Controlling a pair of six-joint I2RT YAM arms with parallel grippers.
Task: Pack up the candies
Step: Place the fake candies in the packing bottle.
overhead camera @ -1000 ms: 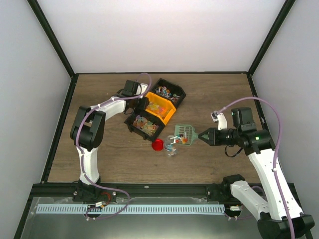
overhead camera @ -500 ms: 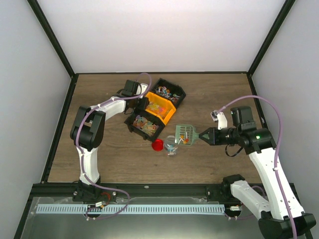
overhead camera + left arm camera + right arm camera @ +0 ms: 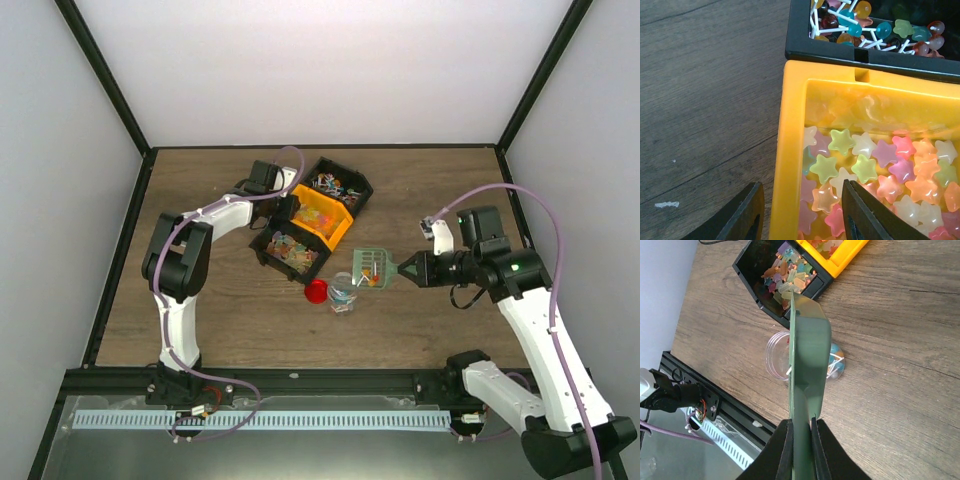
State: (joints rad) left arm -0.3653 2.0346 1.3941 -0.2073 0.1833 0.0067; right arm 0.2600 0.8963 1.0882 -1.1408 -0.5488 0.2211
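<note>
The candies lie in three bins: lollipops (image 3: 875, 25) in the back black bin (image 3: 338, 185), stars (image 3: 865, 165) in the yellow bin (image 3: 790, 125), mixed pieces (image 3: 787, 275) in the near black bin (image 3: 268, 252). My left gripper (image 3: 801, 200) is open, its fingers straddling the yellow bin's left wall without touching it. My right gripper (image 3: 801, 422) is shut on the handle of the green scoop (image 3: 807, 340), which is held face up above the clear jar (image 3: 775, 357). A few lollipops (image 3: 836, 366) show in the jar. In the top view a few candies (image 3: 372, 272) sit in the scoop (image 3: 368, 262).
The red lid (image 3: 316, 291) lies on the wood just left of the jar (image 3: 342, 295). The three bins stand in a tight diagonal row behind it. A black rail (image 3: 685, 395) runs along the table's near edge.
The right wrist has risen and shifted slightly left with the scoop. Lollipops seen at the jar's mouth a second ago now sit inside it. The left arm has not moved.
</note>
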